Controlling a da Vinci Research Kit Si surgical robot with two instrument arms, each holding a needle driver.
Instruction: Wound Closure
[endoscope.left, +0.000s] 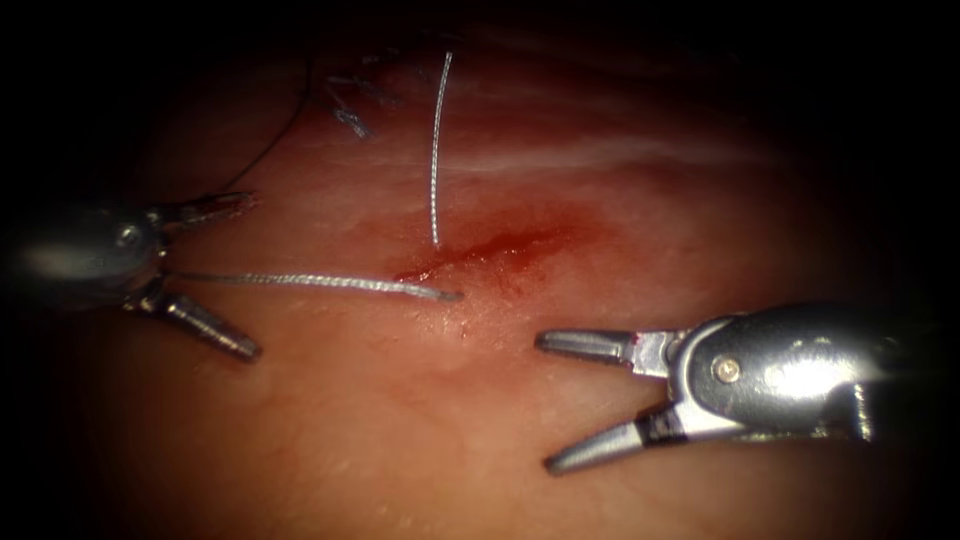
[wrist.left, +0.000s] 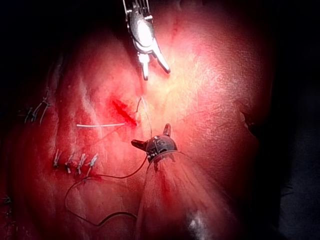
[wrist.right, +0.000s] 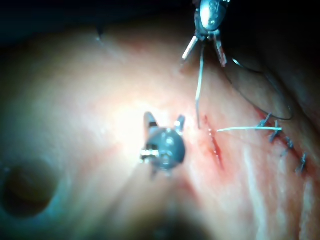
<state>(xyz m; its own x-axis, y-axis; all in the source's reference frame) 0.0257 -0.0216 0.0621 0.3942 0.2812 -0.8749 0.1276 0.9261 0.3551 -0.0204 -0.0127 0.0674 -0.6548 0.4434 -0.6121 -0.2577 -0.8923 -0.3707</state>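
Both tools are seen with jaws spread and nothing gripped: the left tool (endoscope.left: 205, 278) lies left of the cut (endoscope.left: 480, 255), the right tool (endoscope.left: 590, 400) below and right of it, over the tissue (endoscope.left: 400, 440). Two pale thread (endoscope.left: 320, 282) ends are noted at the cut, one running from between the left tool's parted jaws to the cut's left end, the other (endoscope.left: 436, 150) lying straight beyond it; a curved needle can be made out at the far end of the thread's loop, near the left tool. Judged a stage between grasps with thread already through; a thread end would need taking up.
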